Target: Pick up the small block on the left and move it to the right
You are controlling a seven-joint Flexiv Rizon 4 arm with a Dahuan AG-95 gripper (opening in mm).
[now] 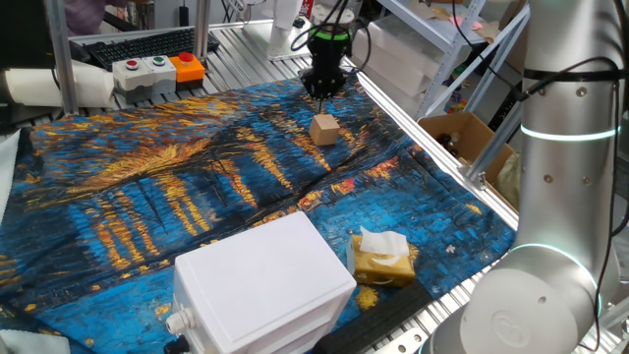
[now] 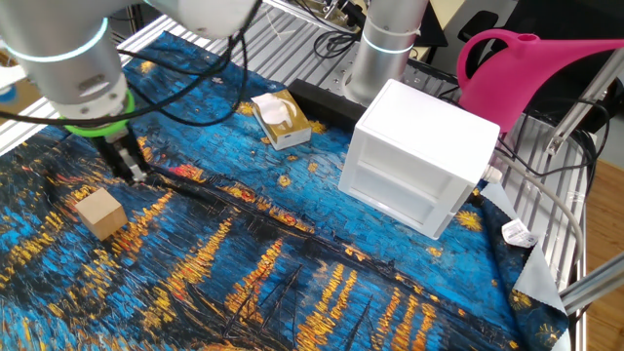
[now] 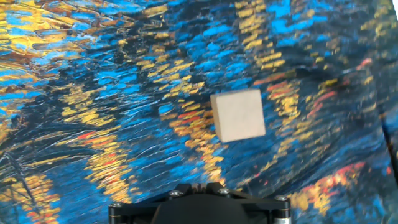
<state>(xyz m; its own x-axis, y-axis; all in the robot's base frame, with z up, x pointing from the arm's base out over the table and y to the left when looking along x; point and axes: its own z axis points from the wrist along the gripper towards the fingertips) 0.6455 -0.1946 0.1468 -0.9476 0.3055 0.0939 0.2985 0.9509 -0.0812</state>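
The small block (image 1: 324, 129) is a light-tan cube resting on the blue-and-yellow painted cloth (image 1: 147, 197). It also shows in the other fixed view (image 2: 101, 213) and in the hand view (image 3: 237, 115), right of centre. My gripper (image 1: 321, 91) hangs well above the cloth, a little beyond the block and apart from it. In the other fixed view the gripper (image 2: 134, 171) has its fingers close together with nothing between them. The hand view shows only the gripper's black base (image 3: 194, 190) at the bottom edge.
A big white plastic box (image 1: 260, 285) stands at the cloth's near edge, with a yellow-brown tissue packet (image 1: 381, 258) beside it. A pink watering can (image 2: 526, 68) stands behind the box. A button box (image 1: 157, 69) and a cardboard box (image 1: 462, 138) lie off the cloth.
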